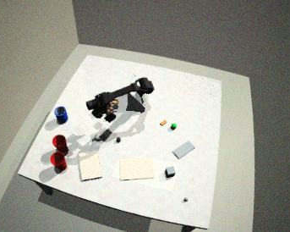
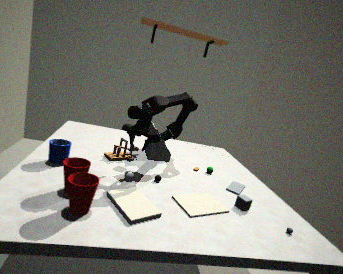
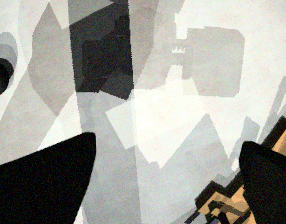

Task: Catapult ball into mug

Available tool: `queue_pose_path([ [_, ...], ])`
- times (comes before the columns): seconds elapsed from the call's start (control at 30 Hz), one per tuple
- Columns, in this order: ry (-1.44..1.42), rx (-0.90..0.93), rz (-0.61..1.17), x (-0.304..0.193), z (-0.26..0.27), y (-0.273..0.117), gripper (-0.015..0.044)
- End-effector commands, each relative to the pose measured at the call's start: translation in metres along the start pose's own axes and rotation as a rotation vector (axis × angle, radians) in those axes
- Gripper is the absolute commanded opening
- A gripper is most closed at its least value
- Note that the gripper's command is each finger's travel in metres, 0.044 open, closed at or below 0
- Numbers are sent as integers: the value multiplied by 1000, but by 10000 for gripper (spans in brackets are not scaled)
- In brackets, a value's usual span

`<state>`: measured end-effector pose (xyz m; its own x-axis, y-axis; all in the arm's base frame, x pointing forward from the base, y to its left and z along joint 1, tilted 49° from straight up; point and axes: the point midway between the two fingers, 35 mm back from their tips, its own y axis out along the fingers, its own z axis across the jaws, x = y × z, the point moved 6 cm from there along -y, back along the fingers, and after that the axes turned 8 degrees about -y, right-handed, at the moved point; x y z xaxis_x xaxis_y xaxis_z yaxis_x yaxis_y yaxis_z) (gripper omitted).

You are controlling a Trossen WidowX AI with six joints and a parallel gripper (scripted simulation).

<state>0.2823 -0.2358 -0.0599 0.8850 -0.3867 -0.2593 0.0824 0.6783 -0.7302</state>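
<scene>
The wooden catapult (image 1: 114, 103) (image 2: 112, 156) (image 3: 236, 198) stands left of the arm's base, partly hidden by the arm. My gripper (image 1: 104, 116) (image 3: 170, 148) is open, low beside the catapult, with nothing between its fingertips in the wrist view. The right finger overlaps the catapult there. The blue mug (image 1: 61, 115) (image 2: 60, 152) stands upright at the left. A grey ball (image 2: 129, 175) lies in shadow in front of the catapult, with a dark ball (image 1: 118, 140) (image 2: 157, 178) beside it. A green ball (image 1: 173, 126) (image 2: 210, 170) lies to the right. The catapult's cup is too unclear to tell if it holds anything.
Two red cups (image 1: 59, 143) (image 2: 83, 194) stand front left. Cream panels (image 1: 136, 168) (image 2: 200, 204), a dark cube (image 1: 170, 171) (image 2: 243, 202), a grey slab (image 1: 183, 150) (image 2: 235, 187) and a small ball (image 1: 185, 199) (image 2: 289, 230) lie forward and right. An orange piece (image 1: 163, 123) (image 2: 196, 169) is near the green ball.
</scene>
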Motion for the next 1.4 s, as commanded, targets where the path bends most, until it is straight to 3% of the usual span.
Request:
queue_pose_path([
  [0.0,-109,2,6,7,31,9,300],
  [0.43,-480,96,-10,21,138,48,300],
  [1.37,-485,100,-10,25,143,91,300],
])
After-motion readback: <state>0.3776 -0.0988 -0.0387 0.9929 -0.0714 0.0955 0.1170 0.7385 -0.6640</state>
